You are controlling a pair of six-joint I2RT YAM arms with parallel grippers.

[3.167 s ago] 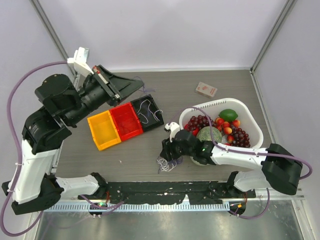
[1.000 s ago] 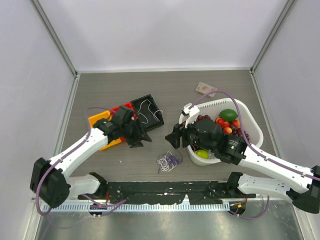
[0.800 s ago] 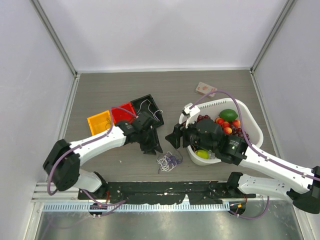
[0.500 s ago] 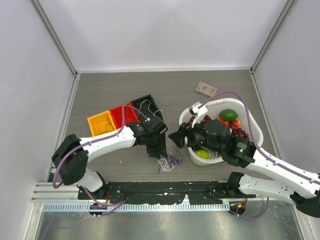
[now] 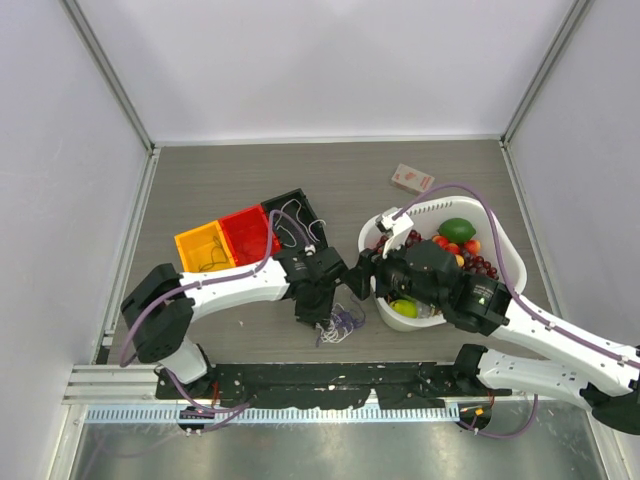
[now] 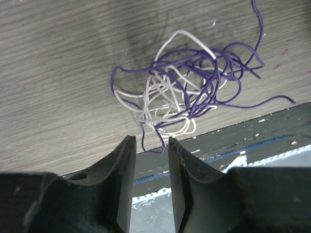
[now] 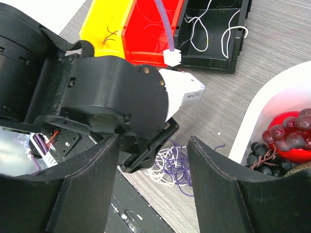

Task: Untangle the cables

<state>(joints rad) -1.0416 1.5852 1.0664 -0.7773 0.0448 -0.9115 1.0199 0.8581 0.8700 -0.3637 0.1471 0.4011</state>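
Note:
The cables lie as a small tangle of dark purple and white cords on the table near its front edge. My left gripper hangs low just left of the tangle. Its jaws are open by a narrow gap with nothing clamped, and one purple loop lies on the table under the tips. My right gripper hovers above, between the tangle and the basket. It is open and empty, looking down on the left wrist and the tangle. A white cable lies in the black bin.
Yellow, red and black bins stand in a row at the left. A thin reddish cord lies in the yellow bin. A white basket of fruit stands at the right, and a small card box behind it.
My left arm has swung right and forward from the bins down to the tangle, and its jaws have opened a little. The right arm has risen. The tangle lies where it was.

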